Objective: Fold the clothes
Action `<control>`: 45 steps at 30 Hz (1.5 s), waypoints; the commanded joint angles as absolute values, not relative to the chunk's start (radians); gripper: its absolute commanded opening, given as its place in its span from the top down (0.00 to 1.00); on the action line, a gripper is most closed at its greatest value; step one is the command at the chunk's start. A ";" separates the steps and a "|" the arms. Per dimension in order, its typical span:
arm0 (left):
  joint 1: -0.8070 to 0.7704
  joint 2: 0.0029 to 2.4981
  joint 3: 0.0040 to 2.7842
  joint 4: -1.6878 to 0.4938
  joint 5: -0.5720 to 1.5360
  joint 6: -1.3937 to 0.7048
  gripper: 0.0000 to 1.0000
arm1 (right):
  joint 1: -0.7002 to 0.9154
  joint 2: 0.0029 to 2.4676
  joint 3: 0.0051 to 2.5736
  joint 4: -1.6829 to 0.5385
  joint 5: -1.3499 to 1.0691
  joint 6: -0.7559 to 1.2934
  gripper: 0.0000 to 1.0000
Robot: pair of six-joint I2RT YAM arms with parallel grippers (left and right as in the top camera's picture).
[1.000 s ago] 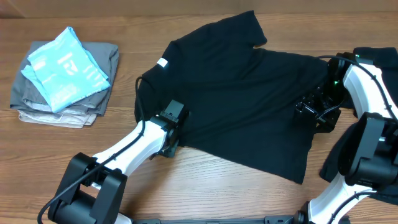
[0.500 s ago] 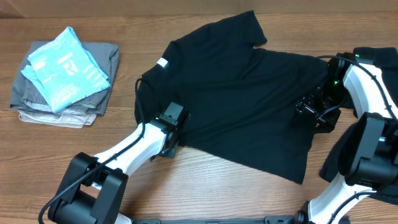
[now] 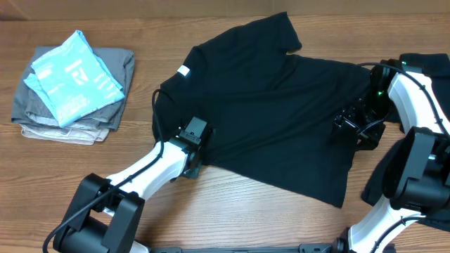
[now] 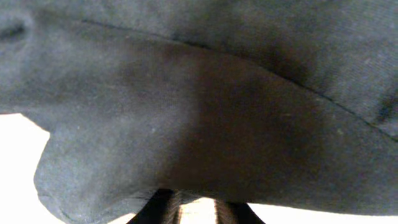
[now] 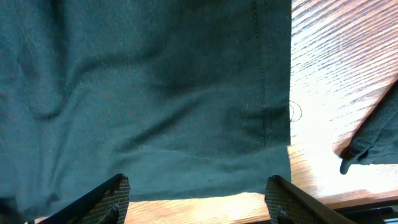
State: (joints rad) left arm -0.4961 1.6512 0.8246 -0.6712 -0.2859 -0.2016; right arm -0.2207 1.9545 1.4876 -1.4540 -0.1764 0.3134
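**Black T-shirt spread diagonally, both grippers at its edges**

We see 1 black T-shirt (image 3: 267, 105) flat on the table (image 3: 246, 214), centre to right. Its long axis runs far-left to near-right, with the white neck label (image 3: 183, 70) at the far-left end and the hem near-right. The left gripper (image 3: 195, 132) is closing on the shirt's near-left edge, fingertips buried in cloth. The right gripper (image 3: 349, 121) is spread wide over the right hem. A second black garment (image 3: 429, 65) is cut off at the right edge. Folded stack (image 3: 116, 70) sits far left.

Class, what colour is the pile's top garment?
The top garment is light blue, white print; overhead view.
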 commanded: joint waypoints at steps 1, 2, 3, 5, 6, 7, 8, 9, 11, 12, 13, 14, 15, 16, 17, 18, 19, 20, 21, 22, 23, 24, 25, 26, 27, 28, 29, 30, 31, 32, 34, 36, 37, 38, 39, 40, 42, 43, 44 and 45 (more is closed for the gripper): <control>-0.498 1.668 0.789 -0.670 -0.293 -0.197 0.83 | -0.217 1.953 1.498 -1.452 -0.182 0.310 0.26; -0.498 1.668 0.788 -0.665 -0.293 -0.197 0.84 | -0.217 1.953 1.498 -1.452 -0.182 0.310 0.26; -0.498 1.668 0.786 -0.662 -0.293 -0.198 0.84 | -0.217 1.953 1.498 -1.452 -0.182 0.310 0.26; -0.498 1.668 0.783 -0.653 -0.292 -0.198 0.87 | -0.217 1.953 1.498 -1.452 -0.182 0.310 0.26; -0.498 1.668 0.782 -0.653 -0.287 -0.198 0.90 | -0.217 1.953 1.498 -1.453 -0.182 0.310 0.26; -0.498 1.668 0.782 -0.653 -0.282 -0.198 0.94 | -0.217 1.953 1.498 -1.453 -0.182 0.310 0.26; -0.498 1.668 0.783 -0.655 -0.267 -0.198 0.96 | -0.217 1.953 1.498 -1.456 -0.182 0.310 0.26; -0.498 1.668 0.783 -0.658 -0.262 -0.198 0.96 | -0.217 1.953 1.498 -1.456 -0.182 0.310 0.26; -0.498 1.668 0.791 -0.680 -0.259 -0.209 0.96 | -0.217 1.953 1.498 -1.456 -0.182 0.310 0.26; -0.498 1.668 0.800 -0.699 -0.254 -0.211 0.96 | -0.217 1.953 1.498 -1.456 -0.182 0.310 0.26; -0.498 1.667 0.810 -0.719 -0.249 -0.214 0.96 | -0.217 1.953 1.498 -1.456 -0.182 0.310 0.27; -0.498 1.667 0.823 -0.743 -0.242 -0.216 0.96 | -0.217 1.953 1.498 -1.456 -0.182 0.310 0.26; -0.498 1.666 0.837 -0.765 -0.242 -0.222 0.96 | -0.217 1.953 1.498 -1.456 -0.182 0.310 0.26; -0.498 1.666 0.855 -0.794 -0.243 -0.233 0.96 | -0.217 1.953 1.498 -1.456 -0.182 0.310 0.27; -0.498 1.666 0.872 -0.820 -0.244 -0.238 0.96 | -0.217 1.953 1.498 -1.456 -0.182 0.310 0.26; -0.498 1.666 0.889 -0.843 -0.243 -0.243 0.96 | -0.217 1.953 1.498 -1.456 -0.182 0.310 0.26; -0.498 1.666 0.905 -0.861 -0.242 -0.245 0.96 | -0.217 1.953 1.498 -1.456 -0.182 0.310 0.26; -0.498 1.666 0.924 -0.883 -0.242 -0.249 0.96 | -0.217 1.953 1.498 -1.456 -0.182 0.310 0.26; -0.498 1.666 0.941 -0.902 -0.237 -0.251 0.96 | -0.217 1.953 1.498 -1.456 -0.182 0.310 0.26; -0.498 1.666 0.960 -0.924 -0.226 -0.251 0.96 | -0.217 1.953 1.498 -1.456 -0.182 0.310 0.27; -0.498 1.666 0.977 -0.941 -0.212 -0.251 0.96 | -0.217 1.953 1.498 -1.456 -0.181 0.310 0.26; -0.498 1.666 0.996 -0.959 -0.194 -0.250 0.96 | -0.217 1.953 1.498 -1.456 -0.182 0.310 0.27; -0.498 1.666 1.011 -0.971 -0.182 -0.250 0.96 | -0.217 1.953 1.498 -1.456 -0.182 0.310 0.27; -0.498 1.666 1.029 -0.984 -0.171 -0.250 0.96 | -0.217 1.953 1.498 -1.456 -0.182 0.310 0.27; -0.498 1.666 1.044 -0.993 -0.158 -0.250 0.96 | -0.217 1.953 1.498 -1.456 -0.182 0.310 0.26; -0.498 1.666 1.056 -0.998 -0.150 -0.250 0.96 | -0.217 1.953 1.498 -1.456 -0.182 0.310 0.27; -0.498 1.666 1.066 -0.999 -0.145 -0.250 0.96 | -0.217 1.953 1.498 -1.456 -0.182 0.310 0.26; -0.498 1.666 1.076 -0.997 -0.144 -0.250 0.96 | -0.217 1.953 1.498 -1.456 -0.182 0.310 0.26; -0.498 1.666 1.083 -0.989 -0.148 -0.250 0.96 | -0.217 1.953 1.498 -1.456 -0.182 0.310 0.26; -0.497 1.666 1.086 -0.973 -0.159 -0.250 0.96 | -0.217 1.953 1.498 -1.456 -0.182 0.310 0.26; -0.495 1.666 1.087 -0.928 -0.179 -0.246 0.96 | -0.217 1.953 1.498 -1.456 -0.182 0.310 0.27; -0.485 1.666 1.087 -0.888 -0.212 -0.246 0.95 | -0.217 1.953 1.498 -1.456 -0.182 0.310 0.27; -0.478 1.666 1.087 -0.871 -0.233 -0.245 0.95 | -0.217 1.953 1.498 -1.456 -0.182 0.310 0.27; -0.472 1.666 1.087 -0.858 -0.251 -0.241 0.94 | -0.217 1.953 1.498 -1.456 -0.182 0.310 0.27; -0.463 1.666 1.087 -0.840 -0.274 -0.239 0.94 | -0.217 1.953 1.498 -1.456 -0.182 0.310 0.27; -0.453 1.666 1.087 -0.823 -0.291 -0.234 0.94 | -0.217 1.953 1.498 -1.456 -0.182 0.310 0.27; -0.436 1.666 1.087 -0.785 -0.296 -0.202 0.93 | -0.217 1.953 1.498 -1.456 -0.182 0.310 0.27; -0.427 1.666 1.087 -0.763 -0.295 -0.189 0.93 | -0.217 1.953 1.498 -1.456 -0.182 0.310 0.27; -0.420 1.666 1.087 -0.744 -0.294 -0.185 0.93 | -0.217 1.953 1.498 -1.456 -0.182 0.310 0.27; -0.414 1.666 1.086 -0.720 -0.291 -0.178 0.93 | -0.217 1.953 1.498 -1.456 -0.182 0.310 0.27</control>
